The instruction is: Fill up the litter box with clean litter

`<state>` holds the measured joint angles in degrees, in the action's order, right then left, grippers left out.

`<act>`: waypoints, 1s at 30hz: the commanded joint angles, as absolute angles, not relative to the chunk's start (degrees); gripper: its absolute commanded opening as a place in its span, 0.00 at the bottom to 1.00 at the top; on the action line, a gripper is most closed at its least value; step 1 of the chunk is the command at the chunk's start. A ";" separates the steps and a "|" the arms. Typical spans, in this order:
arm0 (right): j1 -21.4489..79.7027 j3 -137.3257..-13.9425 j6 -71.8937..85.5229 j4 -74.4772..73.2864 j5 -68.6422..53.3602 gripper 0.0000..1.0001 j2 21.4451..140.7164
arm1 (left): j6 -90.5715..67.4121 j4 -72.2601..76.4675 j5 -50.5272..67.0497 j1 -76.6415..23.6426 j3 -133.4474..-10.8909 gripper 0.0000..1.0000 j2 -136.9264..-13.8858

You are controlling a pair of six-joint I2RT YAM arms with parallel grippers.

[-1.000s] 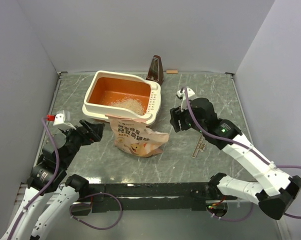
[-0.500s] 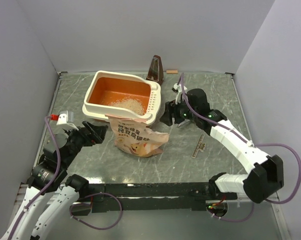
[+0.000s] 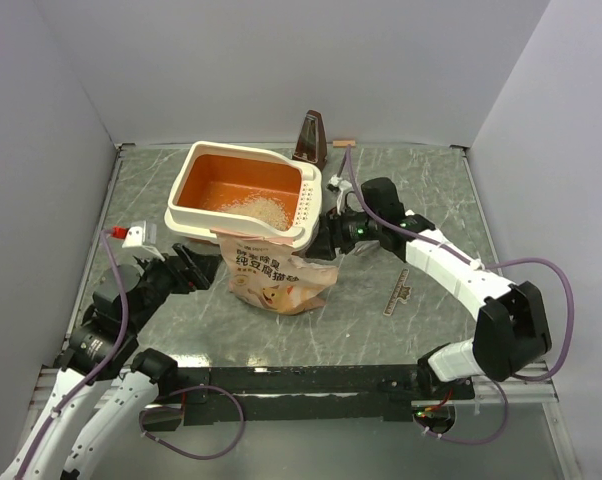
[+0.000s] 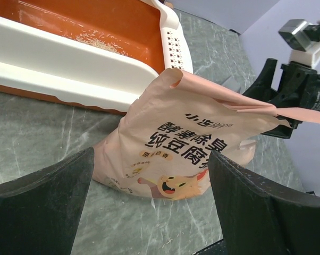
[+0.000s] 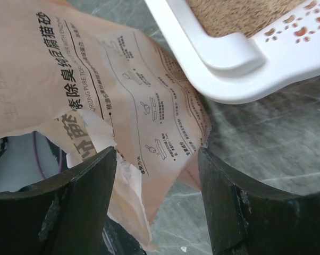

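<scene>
view from above a grey marbled tabletop (image 3: 411, 190). the litter box (image 3: 307, 195) sits toward the far edge, left of centre. only a small heap of litter (image 3: 259, 207) lies on its orange floor, close to its near wall. a tan bag (image 3: 276, 275) stands on the tabletop, leaning against that near wall, and its torn top seems to point right.

the left gripper (image 3: 209, 268) hovers just left of the bag, jaws spread wide, touching nothing. the right gripper (image 3: 326, 242) is at the bag's upper right corner. its jaws are spread with the loose torn edge between them, and i see no pinch on it.

risks, as i judge them: the box looks far from full, so the bag must be lifted and tipped. if the right jaws close on only the thin torn flap, it may rip or slip free and the bag would drop. the top points away from the box, so a careless tilt could pour litter onto the tabletop. the bag rests against the box, so a hard pull could drag the box along. i cannot tell how much is left in the bag.
</scene>
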<state>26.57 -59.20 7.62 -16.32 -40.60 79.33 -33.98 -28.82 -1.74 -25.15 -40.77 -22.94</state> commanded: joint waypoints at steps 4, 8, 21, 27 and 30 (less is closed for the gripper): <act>26.46 -59.15 5.89 -15.38 -46.14 0.69 81.82 | -32.26 -25.84 -0.44 -25.05 -40.25 0.93 -23.82; 26.89 -58.80 5.63 -15.64 -47.54 0.69 82.09 | -31.73 -25.66 0.61 -25.05 -40.08 0.92 -24.52; 31.20 -58.71 2.47 -20.30 -48.00 0.68 82.97 | -30.85 -25.14 1.85 -25.05 -39.20 0.93 -25.49; 33.92 -62.48 0.44 -25.91 -43.25 0.28 83.06 | -30.59 -25.49 2.11 -25.05 -39.37 0.93 -25.75; 37.25 -64.68 -1.56 -28.55 -33.17 0.00 80.25 | -30.50 -25.49 2.37 -25.05 -39.64 0.93 -25.93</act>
